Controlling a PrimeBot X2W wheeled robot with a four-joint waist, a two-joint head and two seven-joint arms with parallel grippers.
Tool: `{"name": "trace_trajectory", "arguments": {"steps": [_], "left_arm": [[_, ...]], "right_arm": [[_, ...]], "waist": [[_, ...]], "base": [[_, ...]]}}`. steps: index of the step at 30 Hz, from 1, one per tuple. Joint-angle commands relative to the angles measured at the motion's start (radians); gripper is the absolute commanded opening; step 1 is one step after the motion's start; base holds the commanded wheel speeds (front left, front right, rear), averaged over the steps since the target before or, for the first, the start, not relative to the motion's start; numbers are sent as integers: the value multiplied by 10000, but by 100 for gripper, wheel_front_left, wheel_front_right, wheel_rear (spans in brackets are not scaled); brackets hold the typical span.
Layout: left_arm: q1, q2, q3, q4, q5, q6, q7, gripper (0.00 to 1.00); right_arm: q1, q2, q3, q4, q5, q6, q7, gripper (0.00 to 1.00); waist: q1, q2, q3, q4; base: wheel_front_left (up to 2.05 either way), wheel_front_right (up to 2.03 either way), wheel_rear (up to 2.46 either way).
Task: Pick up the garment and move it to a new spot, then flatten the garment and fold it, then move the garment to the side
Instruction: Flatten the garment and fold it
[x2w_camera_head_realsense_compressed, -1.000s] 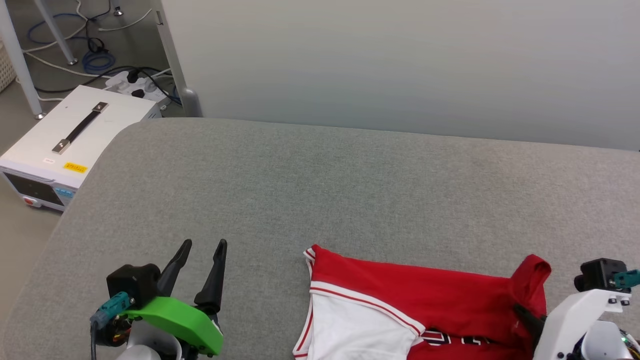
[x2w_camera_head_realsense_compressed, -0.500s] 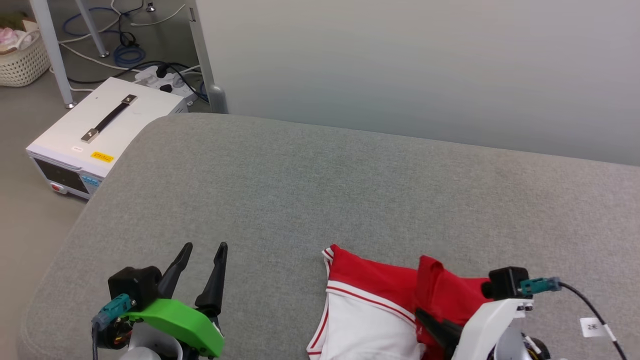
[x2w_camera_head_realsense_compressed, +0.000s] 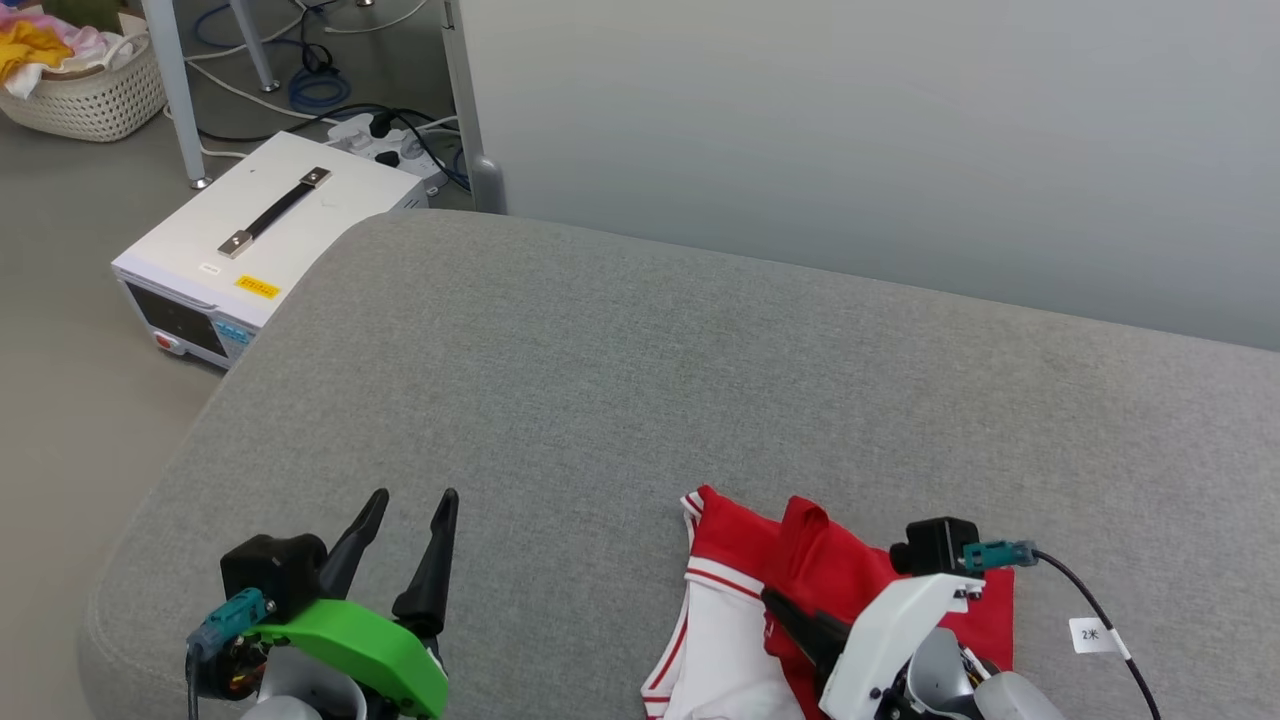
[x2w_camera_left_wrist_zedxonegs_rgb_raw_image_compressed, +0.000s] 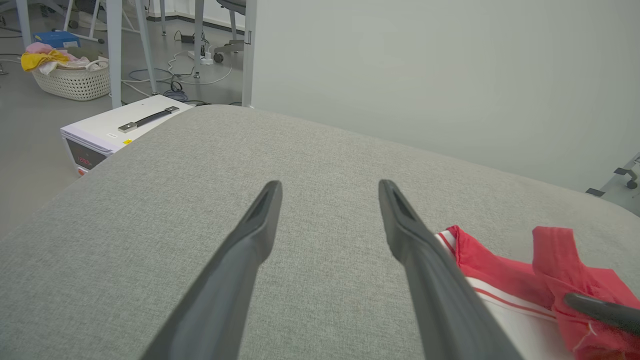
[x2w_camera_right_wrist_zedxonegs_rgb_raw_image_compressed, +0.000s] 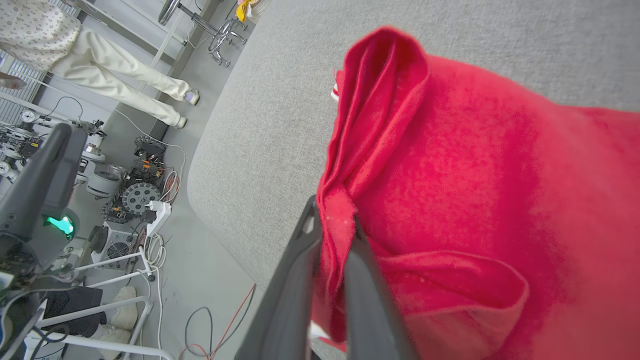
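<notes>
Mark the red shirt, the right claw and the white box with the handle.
red shirt (x2w_camera_head_realsense_compressed: 735, 540): head view, its red upper corner.
right claw (x2w_camera_right_wrist_zedxonegs_rgb_raw_image_compressed: 332, 215): right wrist view, between the fingertips pinching the fabric.
white box (x2w_camera_head_realsense_compressed: 300, 230): head view, its top beside the handle.

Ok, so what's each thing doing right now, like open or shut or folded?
garment: bunched, one edge raised, the rest lying on the grey surface.
left hand: open, holding nothing, above the grey surface.
right hand: shut on a red edge of the garment.
white box: on the floor, handle flat, display lit.
basket: full of clothes.
</notes>
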Motion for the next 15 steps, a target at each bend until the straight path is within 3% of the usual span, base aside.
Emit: {"name": "trace_trajectory", "arguments": {"steps": [1, 2, 10, 15], "left_arm": [[103, 45, -15, -8, -55, -8, 30, 100], [99, 53, -12, -6, -60, -4, 31, 100], [174, 94, 24, 7, -103, 45, 16, 100], [206, 100, 32, -54, -118, 77, 8, 100]], "right_arm": [[-275, -15, 156, 226, 90, -4, -172, 87], [-400, -15, 341, 391, 255, -4, -280, 100], [-1002, -15, 2162, 205, 2303, -4, -385, 100], [-1570, -15, 2324, 8, 2728, -4, -439, 100]], "waist": [[0, 0, 40, 62], [0, 0, 50, 80], [0, 0, -64, -45], [0, 0, -210, -264]], "base": [[0, 0, 0], [0, 0, 0], [0, 0, 0], [0, 0, 0]]}}
